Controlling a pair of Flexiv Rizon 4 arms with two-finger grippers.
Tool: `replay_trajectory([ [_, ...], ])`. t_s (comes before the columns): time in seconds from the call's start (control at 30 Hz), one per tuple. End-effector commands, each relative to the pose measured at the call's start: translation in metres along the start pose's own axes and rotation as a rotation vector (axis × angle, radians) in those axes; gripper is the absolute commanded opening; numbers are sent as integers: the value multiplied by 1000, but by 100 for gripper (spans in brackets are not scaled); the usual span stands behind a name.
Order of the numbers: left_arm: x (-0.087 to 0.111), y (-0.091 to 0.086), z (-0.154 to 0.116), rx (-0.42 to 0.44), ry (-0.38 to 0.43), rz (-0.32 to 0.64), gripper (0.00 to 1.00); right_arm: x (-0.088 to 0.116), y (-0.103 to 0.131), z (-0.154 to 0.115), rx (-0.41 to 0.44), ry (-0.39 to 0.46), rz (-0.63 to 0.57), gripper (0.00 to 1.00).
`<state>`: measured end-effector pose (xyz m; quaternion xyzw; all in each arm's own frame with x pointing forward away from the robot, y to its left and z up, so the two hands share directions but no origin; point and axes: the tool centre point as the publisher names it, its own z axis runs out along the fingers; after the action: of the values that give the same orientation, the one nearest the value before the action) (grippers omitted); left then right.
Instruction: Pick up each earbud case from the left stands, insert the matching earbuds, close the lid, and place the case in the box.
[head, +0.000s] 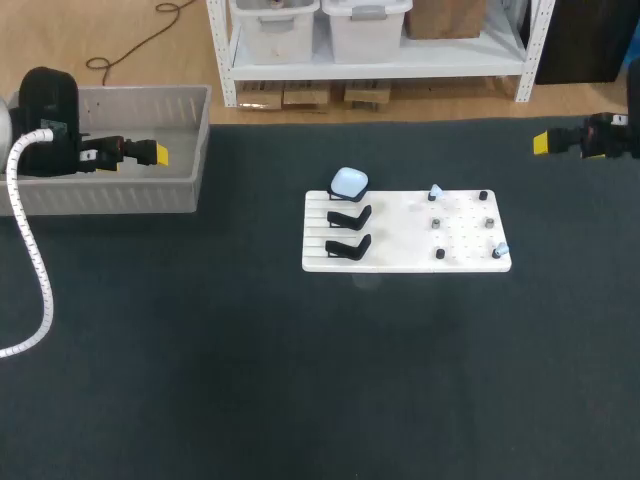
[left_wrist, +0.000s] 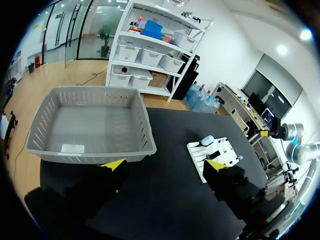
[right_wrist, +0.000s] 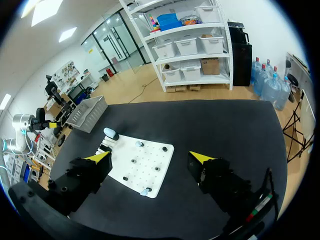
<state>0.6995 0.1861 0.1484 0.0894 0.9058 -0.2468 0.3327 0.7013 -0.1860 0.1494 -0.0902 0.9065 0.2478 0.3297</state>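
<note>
A white board (head: 470, 262) lies mid-table with three black stands along its left side. The rear stand holds a pale blue earbud case (head: 349, 182), lid shut; the other two stands (head: 349, 230) are empty. Two pale blue earbuds (head: 435, 191) (head: 500, 249) sit on pegs on the board's right part. My left gripper (head: 155, 154) hovers open over the grey box (head: 110, 195) at far left. My right gripper (head: 542, 143) hangs open at the far right, well away from the board. From the right wrist, the case (right_wrist: 111, 133) and board (right_wrist: 155, 155) lie ahead of the open gripper (right_wrist: 150, 157).
Several small black pegs (head: 439, 254) stand on the board among the earbuds. The grey box (left_wrist: 90, 150) is empty apart from a white label, just ahead of my left gripper (left_wrist: 164, 165); the board (left_wrist: 197, 157) lies beyond its right finger. Dark table cloth surrounds the board.
</note>
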Motion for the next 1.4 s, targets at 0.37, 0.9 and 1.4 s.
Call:
replay_trajectory([
  [0.37, -1, -1, 0, -7, 5, -1, 100, 0, 0, 0, 2, 0, 0, 100],
  [0.9, -13, -12, -4, 106, -53, 103, 100, 0, 0, 0, 2, 0, 0, 100],
  [1.4, -45, -35, 9, 395, -53, 595, 100, 0, 0, 0, 2, 0, 0, 100],
])
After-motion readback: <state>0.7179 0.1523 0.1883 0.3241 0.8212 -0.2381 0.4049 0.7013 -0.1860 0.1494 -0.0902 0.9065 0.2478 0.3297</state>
